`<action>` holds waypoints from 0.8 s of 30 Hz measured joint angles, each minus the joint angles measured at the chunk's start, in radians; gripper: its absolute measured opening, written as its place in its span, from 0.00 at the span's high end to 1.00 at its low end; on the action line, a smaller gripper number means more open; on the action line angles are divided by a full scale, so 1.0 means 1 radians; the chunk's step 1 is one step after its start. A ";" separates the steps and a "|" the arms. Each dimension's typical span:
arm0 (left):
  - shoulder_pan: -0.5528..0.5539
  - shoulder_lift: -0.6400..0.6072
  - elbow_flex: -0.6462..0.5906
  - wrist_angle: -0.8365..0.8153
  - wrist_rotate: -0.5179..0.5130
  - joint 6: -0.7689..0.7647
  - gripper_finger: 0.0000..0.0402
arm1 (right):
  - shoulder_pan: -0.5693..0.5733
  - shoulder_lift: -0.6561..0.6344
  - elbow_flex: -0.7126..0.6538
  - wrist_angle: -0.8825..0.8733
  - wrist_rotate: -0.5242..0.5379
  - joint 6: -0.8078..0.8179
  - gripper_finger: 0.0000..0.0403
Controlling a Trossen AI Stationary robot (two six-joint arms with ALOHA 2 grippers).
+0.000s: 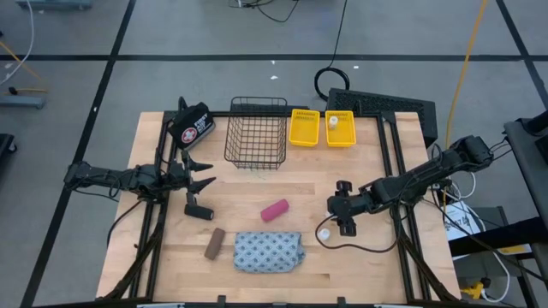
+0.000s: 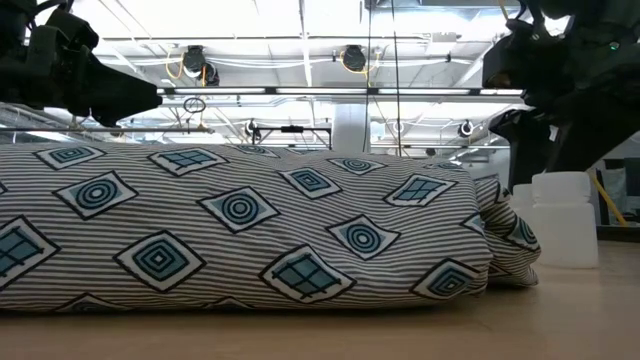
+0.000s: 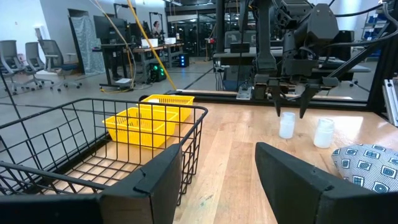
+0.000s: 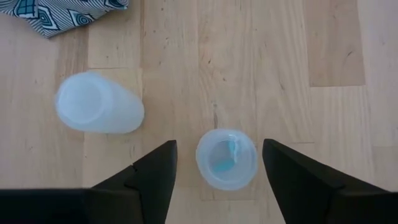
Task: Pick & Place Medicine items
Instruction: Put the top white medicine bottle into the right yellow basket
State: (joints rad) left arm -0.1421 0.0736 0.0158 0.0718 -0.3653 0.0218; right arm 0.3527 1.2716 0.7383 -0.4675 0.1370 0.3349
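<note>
Pouch (image 1: 269, 252) beside bottle (image 4: 226, 158), basket (image 1: 256, 131) apart.

Left gripper (image 3: 217, 180) open, dark fingers (image 3: 149, 186) apart over the wooden table (image 3: 236, 143). Just past one jaw, the black wire basket (image 3: 93, 143); beyond it, a yellow tray (image 3: 146, 121). Far ahead of the jaws, the right gripper (image 3: 291, 102) hangs fingers down, spread above a small white bottle (image 3: 286, 124). Second white bottle (image 3: 323, 132) beside it. Patterned pouch (image 3: 367, 165) off the other jaw.
</note>
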 joint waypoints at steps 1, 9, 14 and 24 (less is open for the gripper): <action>0.000 0.000 0.000 0.000 0.000 0.000 0.47 | 0.000 0.000 0.000 0.001 0.000 -0.001 0.45; 0.000 0.000 0.000 0.000 0.000 0.000 0.47 | 0.000 0.000 0.000 0.001 0.001 -0.002 0.48; 0.000 0.000 0.000 0.000 0.000 0.000 0.47 | 0.000 0.000 0.000 0.000 0.001 -0.003 0.48; 0.000 0.000 0.000 0.000 0.000 0.000 0.47 | 0.000 0.000 -0.010 0.016 0.050 -0.008 0.48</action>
State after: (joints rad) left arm -0.1419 0.0736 0.0158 0.0715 -0.3655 0.0218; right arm 0.3523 1.2716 0.7280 -0.4516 0.1867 0.3265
